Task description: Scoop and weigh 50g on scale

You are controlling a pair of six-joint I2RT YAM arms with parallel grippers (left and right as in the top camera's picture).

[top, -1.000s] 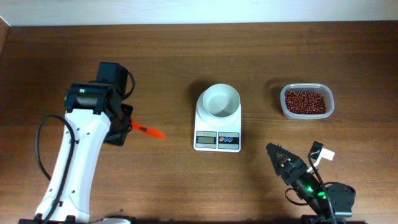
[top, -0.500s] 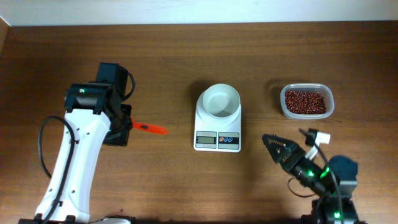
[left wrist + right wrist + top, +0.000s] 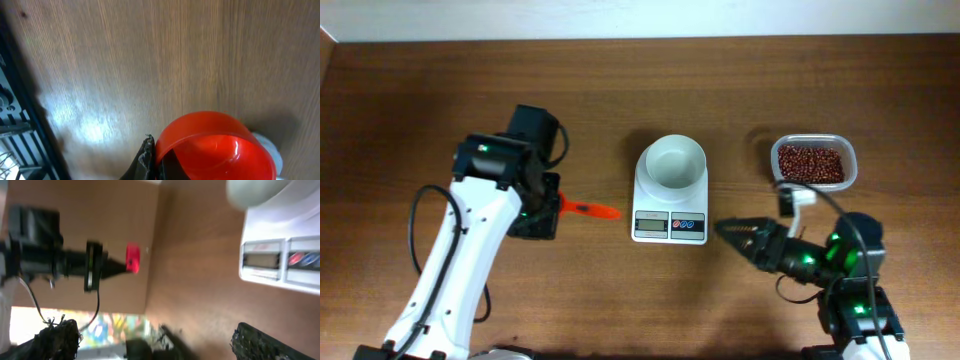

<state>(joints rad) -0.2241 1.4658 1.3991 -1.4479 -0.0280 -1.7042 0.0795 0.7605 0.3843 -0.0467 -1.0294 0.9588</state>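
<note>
From my console the wooden table (image 3: 620, 80) fills the overhead view. The white left arm (image 3: 460, 260) reaches in from 7 o'clock, and the darker right arm (image 3: 850, 290) sits at 5 o'clock.

The scale (image 3: 670, 222) stands at the table's centre, its round white bowl (image 3: 676, 163) empty. At 3 o'clock from it, well apart, is the clear plastic container (image 3: 851, 165) holding the reddish-brown beans (image 3: 810, 163).

The left gripper (image 3: 558, 204) is at 9 o'clock from the scale, pinched tight on the cup of a red scoop (image 3: 588, 209), whose handle points toward the scale. The right gripper (image 3: 735, 233) hovers at 5 o'clock from the scale, jaws wide and holding nothing.

I judge this to be the opening step: scoop in hand, no beans lifted, nothing weighed. The next move calls for carrying the scoop across to the right gripper. The right gripper might take it by the handle.
</note>
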